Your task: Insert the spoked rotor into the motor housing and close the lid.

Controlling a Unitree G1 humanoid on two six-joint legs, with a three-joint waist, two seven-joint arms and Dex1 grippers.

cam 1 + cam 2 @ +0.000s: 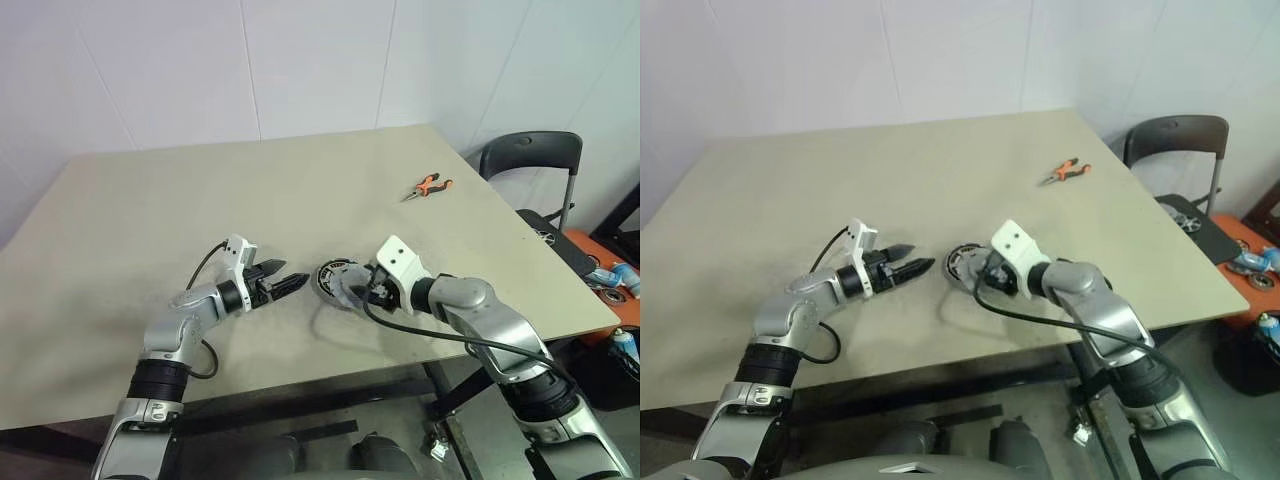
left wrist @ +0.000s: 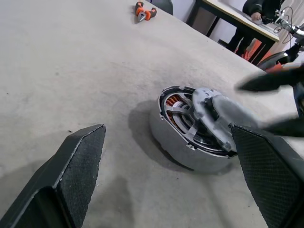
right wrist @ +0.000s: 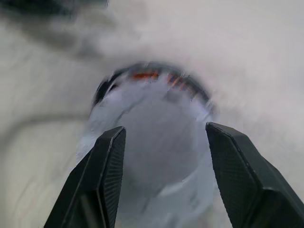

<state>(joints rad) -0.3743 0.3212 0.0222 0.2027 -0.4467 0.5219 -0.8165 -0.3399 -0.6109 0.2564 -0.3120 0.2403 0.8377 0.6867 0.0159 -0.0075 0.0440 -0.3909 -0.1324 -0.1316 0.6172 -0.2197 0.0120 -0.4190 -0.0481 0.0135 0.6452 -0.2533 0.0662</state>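
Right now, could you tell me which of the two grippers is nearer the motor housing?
The right gripper, over the motor housing; the left gripper hangs apart.

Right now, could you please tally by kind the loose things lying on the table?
Motor housing: 1
Lid, tilted on the housing: 1
Spoked rotor, inside the housing: 1
Orange-handled pliers: 1
Total: 4

Even, diffuse indoor light; soft shadows fall on the table (image 1: 150, 220). Right wrist view heavily motion-blurred, the motor housing (image 3: 152, 142) smeared, perhaps also out of focus. Head views sharp.
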